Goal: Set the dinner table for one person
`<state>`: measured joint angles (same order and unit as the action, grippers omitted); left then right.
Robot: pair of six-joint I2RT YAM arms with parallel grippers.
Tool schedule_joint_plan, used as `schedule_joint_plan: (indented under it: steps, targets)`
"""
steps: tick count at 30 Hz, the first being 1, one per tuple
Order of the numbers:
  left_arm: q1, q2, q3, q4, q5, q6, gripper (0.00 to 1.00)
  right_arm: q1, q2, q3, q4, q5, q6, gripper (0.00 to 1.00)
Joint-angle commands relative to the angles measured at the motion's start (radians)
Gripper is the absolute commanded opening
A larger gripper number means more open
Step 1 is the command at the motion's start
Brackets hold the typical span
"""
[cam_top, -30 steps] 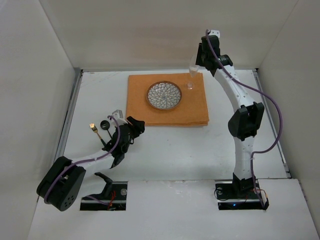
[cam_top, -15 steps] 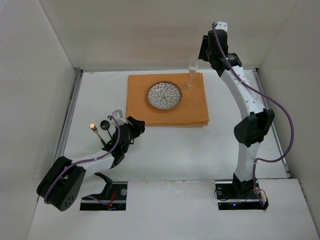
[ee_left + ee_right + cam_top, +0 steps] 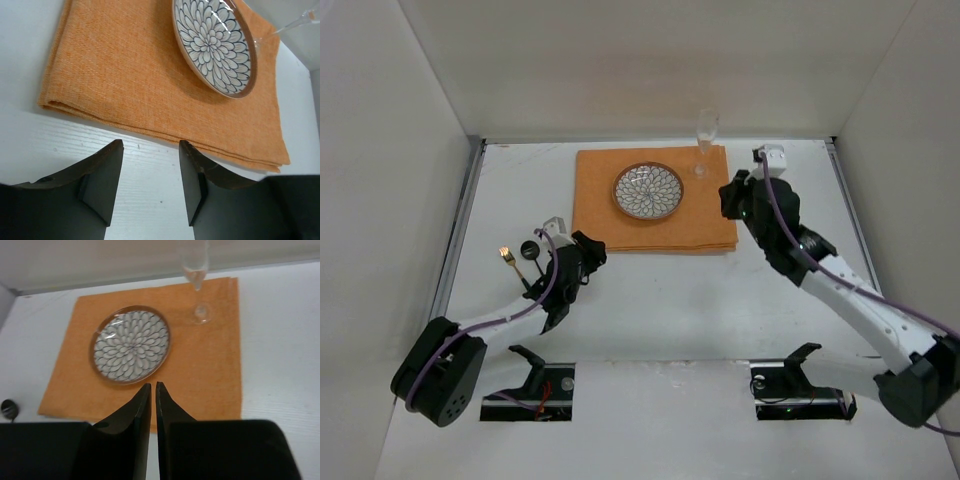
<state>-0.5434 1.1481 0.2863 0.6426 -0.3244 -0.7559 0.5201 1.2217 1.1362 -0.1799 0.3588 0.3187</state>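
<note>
The white dinner table (image 3: 670,300) carries an orange cloth mat (image 3: 655,225) with a flower-patterned plate (image 3: 648,191) on it. A clear stemmed glass (image 3: 704,140) stands upright on the mat's back right corner. My right gripper (image 3: 728,197) is shut and empty, hovering off the mat's right edge; its wrist view shows the gripper (image 3: 153,385), the plate (image 3: 131,344) and the glass (image 3: 198,285). My left gripper (image 3: 592,248) is open and empty over bare table just in front of the mat's near left corner (image 3: 150,147). The plate also shows in the left wrist view (image 3: 215,45).
A gold-headed fork (image 3: 506,256) and a small black round object (image 3: 529,248) lie on the table left of my left gripper. Metal rails run along the table's sides (image 3: 455,260). White walls close in the back and both sides.
My right arm has left the glass standing on the mat's back right corner and drawn back toward the near side. The left arm has barely moved.
</note>
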Motion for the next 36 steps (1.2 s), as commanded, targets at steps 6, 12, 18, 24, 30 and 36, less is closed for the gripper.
schedule_joint_plan:
  steps: [6,12,18,24,30,36]
  targets:
    - [0.055,-0.099,0.093,-0.303,-0.128,0.044,0.28,0.140,-0.215,-0.404,0.341,-0.007,0.126,0.14]
    - [0.159,-0.243,0.113,-0.664,-0.196,0.030,0.18,0.209,-0.249,-0.536,0.454,-0.015,0.115,0.17]
    - [0.288,-0.295,0.088,-0.730,-0.168,0.055,0.35,0.211,-0.220,-0.572,0.519,-0.030,0.161,0.19]
    - [0.328,-0.177,0.103,-0.641,-0.165,0.093,0.32,0.206,-0.143,-0.575,0.557,-0.053,0.183,0.21]
    - [0.308,-0.027,0.146,-0.610,-0.185,0.101,0.31,0.211,-0.134,-0.569,0.560,-0.073,0.189,0.22]
    - [0.264,0.036,0.174,-0.618,-0.275,0.104,0.30,0.202,-0.145,-0.569,0.531,-0.057,0.192,0.23]
